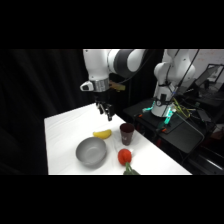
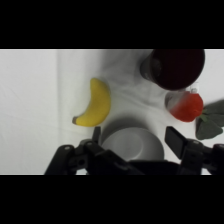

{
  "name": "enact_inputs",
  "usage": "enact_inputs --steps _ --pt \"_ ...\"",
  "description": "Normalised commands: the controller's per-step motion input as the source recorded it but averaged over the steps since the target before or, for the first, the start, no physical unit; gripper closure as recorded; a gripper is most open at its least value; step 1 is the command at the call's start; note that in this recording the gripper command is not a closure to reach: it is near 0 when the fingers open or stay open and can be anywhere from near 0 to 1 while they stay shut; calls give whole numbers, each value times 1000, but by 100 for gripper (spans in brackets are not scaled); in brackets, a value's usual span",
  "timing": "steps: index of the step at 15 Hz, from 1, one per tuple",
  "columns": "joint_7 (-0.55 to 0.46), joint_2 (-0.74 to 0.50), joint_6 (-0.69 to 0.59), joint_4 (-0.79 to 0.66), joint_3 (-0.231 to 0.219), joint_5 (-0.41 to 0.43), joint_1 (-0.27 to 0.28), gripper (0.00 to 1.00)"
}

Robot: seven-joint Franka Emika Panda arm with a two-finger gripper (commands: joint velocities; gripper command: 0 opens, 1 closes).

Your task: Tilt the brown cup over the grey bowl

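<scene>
At the lower centre of the side view, a round red fruit sits nearest, with a dark green thing just below it at the frame's edge. The shallow round grey bowl lies to its left on the white table. Behind them stand a yellow banana and the small dark brown cup, upright. Farther back, the black gripper hangs above the table, jaws spread and holding nothing.

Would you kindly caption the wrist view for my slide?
Open gripper above grey bowl, with banana, brown cup and red fruit nearby.
</scene>
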Motion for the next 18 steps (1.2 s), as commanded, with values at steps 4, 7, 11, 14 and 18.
enact_inputs --steps 4,7,11,14,18 --pt "0 -108 -41 -60 42 26 0 0" --pt "107 -467 -128 -241 86 12 73 0" --pt "215 -678 -158 -347 106 -19 124 0" --pt "93 -511 -12 -382 79 77 111 0" --pt "-111 -317 254 -460 24 228 108 0"
